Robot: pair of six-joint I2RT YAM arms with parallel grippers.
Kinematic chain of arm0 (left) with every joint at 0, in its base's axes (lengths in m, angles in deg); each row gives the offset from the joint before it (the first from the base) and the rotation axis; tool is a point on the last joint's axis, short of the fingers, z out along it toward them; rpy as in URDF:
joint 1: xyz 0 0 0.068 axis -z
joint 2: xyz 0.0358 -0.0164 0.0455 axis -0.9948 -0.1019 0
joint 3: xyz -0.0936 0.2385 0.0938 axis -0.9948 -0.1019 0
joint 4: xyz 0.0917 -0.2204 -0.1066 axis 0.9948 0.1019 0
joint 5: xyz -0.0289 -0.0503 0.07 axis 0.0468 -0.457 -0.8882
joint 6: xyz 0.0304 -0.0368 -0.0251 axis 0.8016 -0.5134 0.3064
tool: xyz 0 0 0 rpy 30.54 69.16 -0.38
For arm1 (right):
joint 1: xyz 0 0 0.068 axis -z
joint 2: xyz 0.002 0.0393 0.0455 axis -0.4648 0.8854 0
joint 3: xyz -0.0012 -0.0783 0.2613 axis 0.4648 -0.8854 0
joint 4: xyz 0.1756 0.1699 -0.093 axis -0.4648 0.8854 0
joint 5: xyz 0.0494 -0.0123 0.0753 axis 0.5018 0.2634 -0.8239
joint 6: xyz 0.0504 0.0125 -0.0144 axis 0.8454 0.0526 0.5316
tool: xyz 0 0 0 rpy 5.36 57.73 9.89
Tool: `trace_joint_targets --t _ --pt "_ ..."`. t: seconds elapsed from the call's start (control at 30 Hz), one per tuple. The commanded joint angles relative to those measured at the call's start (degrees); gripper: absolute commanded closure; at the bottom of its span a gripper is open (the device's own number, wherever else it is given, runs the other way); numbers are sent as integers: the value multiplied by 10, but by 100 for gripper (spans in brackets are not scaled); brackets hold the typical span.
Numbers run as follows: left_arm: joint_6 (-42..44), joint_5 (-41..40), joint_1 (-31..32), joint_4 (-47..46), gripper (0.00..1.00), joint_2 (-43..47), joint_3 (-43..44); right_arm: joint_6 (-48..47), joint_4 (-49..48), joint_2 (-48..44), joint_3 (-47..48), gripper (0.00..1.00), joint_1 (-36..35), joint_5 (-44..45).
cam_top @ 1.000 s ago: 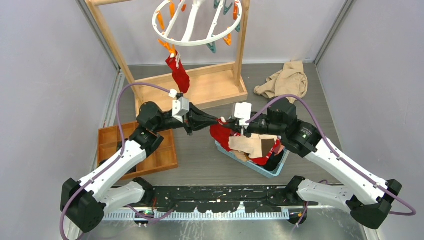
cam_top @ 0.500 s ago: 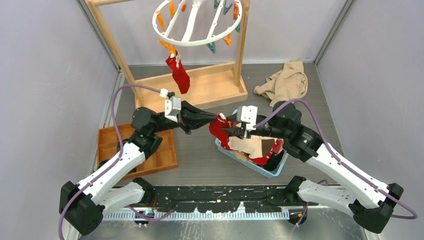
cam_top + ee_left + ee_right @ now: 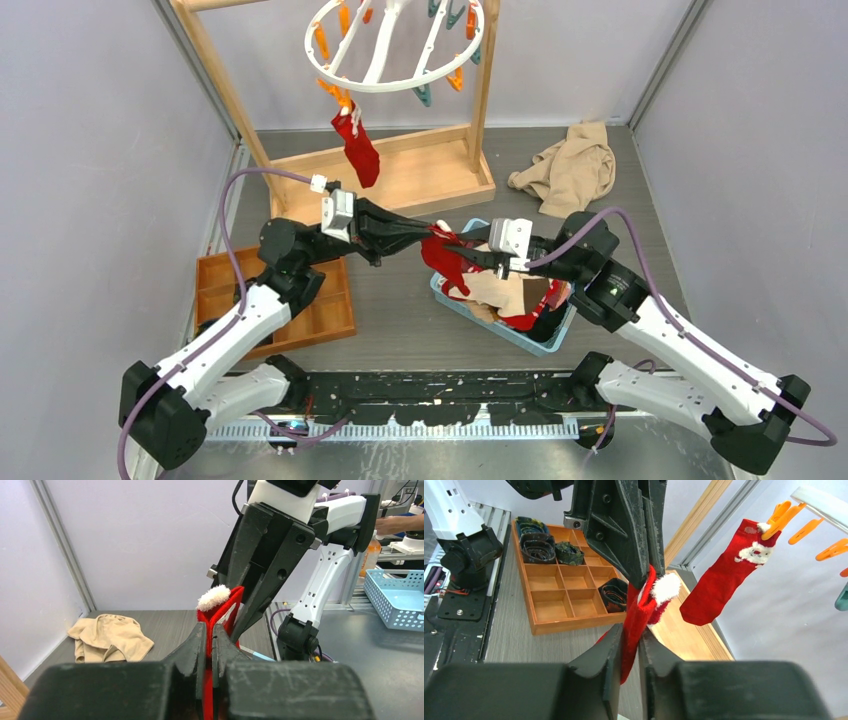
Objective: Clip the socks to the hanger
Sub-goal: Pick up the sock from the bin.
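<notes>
Left hand (image 3: pixel 430 232), right hand (image 3: pixel 458 246), pinching red sock (image 3: pixel 441 261)

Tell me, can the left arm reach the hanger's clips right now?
Probably yes: nothing stands between the left gripper, shut on a red sock, and the hanger. But the right gripper sits around the same sock and may hold it back.
</notes>
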Motion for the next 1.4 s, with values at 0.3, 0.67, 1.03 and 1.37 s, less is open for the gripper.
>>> trace_joint_targets --t 0.3,0.67,1.03,1.37 --pt "-26 -148 -6 -35 46 28 -35 14 -62 -18 -9 99 2 12" --pt "-17 -414 -8 156 18 85 -24 7 -11 -10 17 99 30 153" --pt "-111 -473 -8 169 15 -61 113 -21 14 9 42 99 31 262" --pt "-80 -580 8 90 20 -154 168 -1 4 31 53 99 39 300"
